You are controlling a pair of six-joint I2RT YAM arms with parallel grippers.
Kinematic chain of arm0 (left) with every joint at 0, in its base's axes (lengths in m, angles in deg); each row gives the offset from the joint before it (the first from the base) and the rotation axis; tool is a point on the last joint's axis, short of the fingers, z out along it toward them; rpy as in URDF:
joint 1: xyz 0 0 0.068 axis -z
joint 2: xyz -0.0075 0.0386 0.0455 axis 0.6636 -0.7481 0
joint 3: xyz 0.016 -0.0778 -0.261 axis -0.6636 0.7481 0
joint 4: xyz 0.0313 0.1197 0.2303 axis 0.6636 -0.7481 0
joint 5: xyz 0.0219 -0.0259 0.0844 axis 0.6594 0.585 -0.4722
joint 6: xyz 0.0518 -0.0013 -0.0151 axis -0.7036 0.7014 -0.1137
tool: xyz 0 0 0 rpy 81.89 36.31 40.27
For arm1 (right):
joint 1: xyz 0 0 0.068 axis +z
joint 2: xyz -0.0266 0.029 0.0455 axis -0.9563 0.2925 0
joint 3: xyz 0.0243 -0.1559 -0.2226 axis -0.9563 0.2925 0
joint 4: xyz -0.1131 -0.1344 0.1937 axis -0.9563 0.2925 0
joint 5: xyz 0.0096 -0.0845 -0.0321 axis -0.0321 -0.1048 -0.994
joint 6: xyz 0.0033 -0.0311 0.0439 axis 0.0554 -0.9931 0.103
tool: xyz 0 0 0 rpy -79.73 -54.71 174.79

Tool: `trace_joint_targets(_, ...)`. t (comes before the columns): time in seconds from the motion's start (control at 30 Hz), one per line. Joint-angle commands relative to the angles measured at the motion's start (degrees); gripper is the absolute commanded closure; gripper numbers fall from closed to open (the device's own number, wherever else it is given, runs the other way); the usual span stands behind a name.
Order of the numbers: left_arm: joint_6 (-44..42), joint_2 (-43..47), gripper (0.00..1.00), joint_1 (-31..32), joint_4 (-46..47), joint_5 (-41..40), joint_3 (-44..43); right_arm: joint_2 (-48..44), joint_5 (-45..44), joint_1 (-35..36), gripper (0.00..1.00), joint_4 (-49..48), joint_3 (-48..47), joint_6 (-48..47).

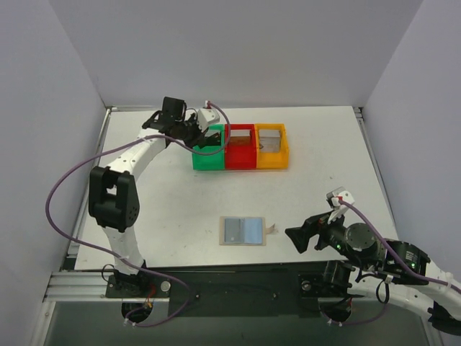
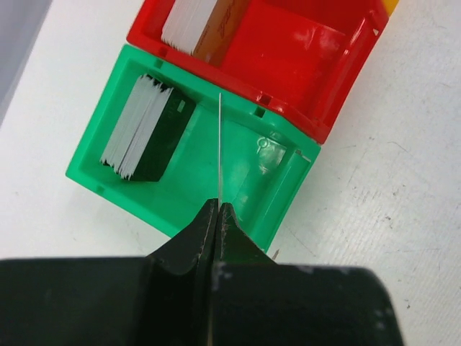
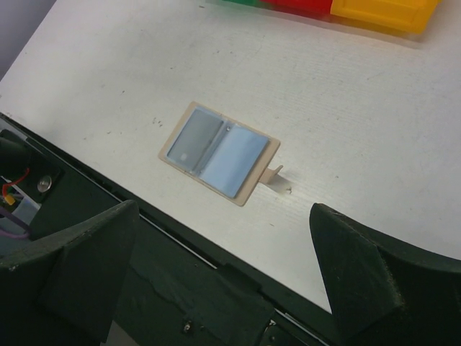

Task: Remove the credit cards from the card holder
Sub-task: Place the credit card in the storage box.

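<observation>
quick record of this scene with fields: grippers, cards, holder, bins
left gripper: shut on a thin card seen edge-on, over the green plastic bin
right gripper: open, empty
tan bifold card holder: lying open on the white table, near the right gripper
green plastic bin: holds a dark-faced card stack
red plastic bin: holds a brown-faced card stack

Bare table (image 1: 317, 187) around open card holder (image 1: 243, 231), bins (image 1: 240, 163) ranked side by side beyond, left arm (image 1: 142, 153) overhanging green bin (image 2: 245, 180).
</observation>
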Motion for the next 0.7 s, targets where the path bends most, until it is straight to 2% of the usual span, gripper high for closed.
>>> trace_joint_targets(0.0, -1.33, 4.29, 1.0, 0.3, 4.14, 4.21, -1.75, -0.54, -2.2, 0.52, 0.0, -2.88, -0.28, 1.3)
trace_joint_targets(0.17, 4.98, 6.74, 1.0, 0.12, 11.41, 8.87, 0.52, -1.95, -1.85, 0.52, 0.0, -2.79, -0.11, 3.06)
trace_joint_targets(0.3, 10.45, 8.07, 1.0, 0.12, 17.67, 8.79, 3.17, -3.27, -2.11, 0.43, 0.0, -2.61, 0.6, 3.94)
trace_joint_targets(0.5, 10.1, 7.63, 1.0, -0.14, 16.01, 9.06, 2.2, -3.18, -2.03, 0.43, 0.0, -2.35, 1.39, 4.64)
trace_joint_targets(0.67, 13.26, 5.88, 1.0, -1.72, 17.85, 8.08, 1.5, -2.48, -2.29, 0.52, 0.0, -2.52, 1.92, 4.91)
